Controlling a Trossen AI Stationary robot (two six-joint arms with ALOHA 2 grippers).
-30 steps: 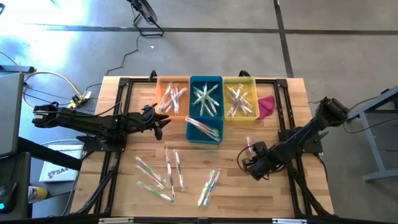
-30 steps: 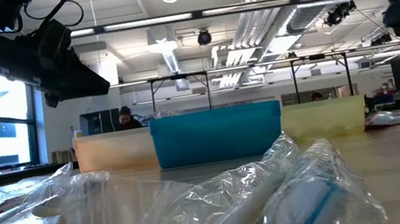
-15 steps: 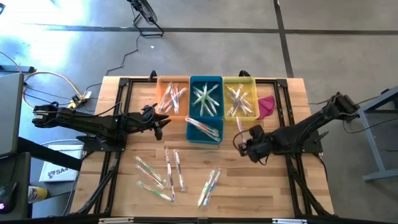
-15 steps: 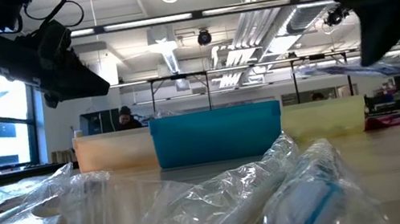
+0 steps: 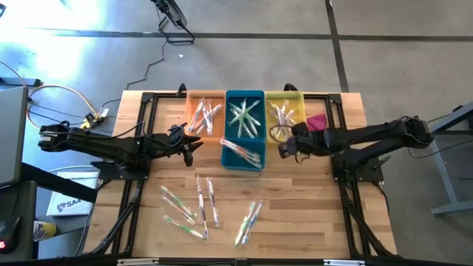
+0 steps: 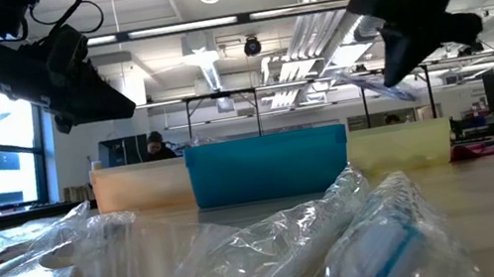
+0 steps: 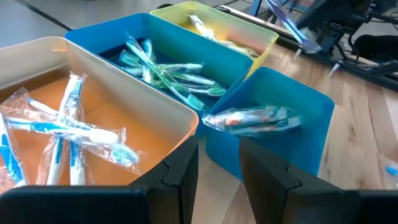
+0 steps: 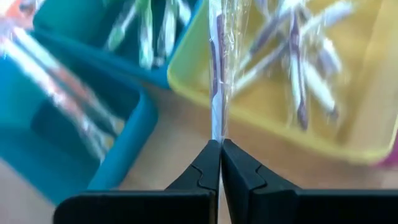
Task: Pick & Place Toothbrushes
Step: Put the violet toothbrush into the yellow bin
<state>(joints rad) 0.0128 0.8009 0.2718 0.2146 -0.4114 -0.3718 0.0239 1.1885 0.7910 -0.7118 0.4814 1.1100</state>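
Wrapped toothbrushes [image 5: 196, 203] are scattered low in the high view on the wooden-slat worktop [image 5: 295, 222]. Mid-frame, the left gripper [image 5: 186, 145] hangs beside the orange bin [image 5: 205, 114], jaws parted, nothing held. The right gripper [image 5: 283, 147], jaws clenched on a wrapped purple toothbrush [image 8: 216, 74], is poised at the yellow bin's [image 5: 284, 112] near edge. Beyond lies grey concrete floor [image 5: 259, 44].

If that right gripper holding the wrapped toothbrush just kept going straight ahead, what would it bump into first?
Probably the yellow bin: the right gripper, shut on a wrapped toothbrush, points at its near wall, though depth is hard to judge.
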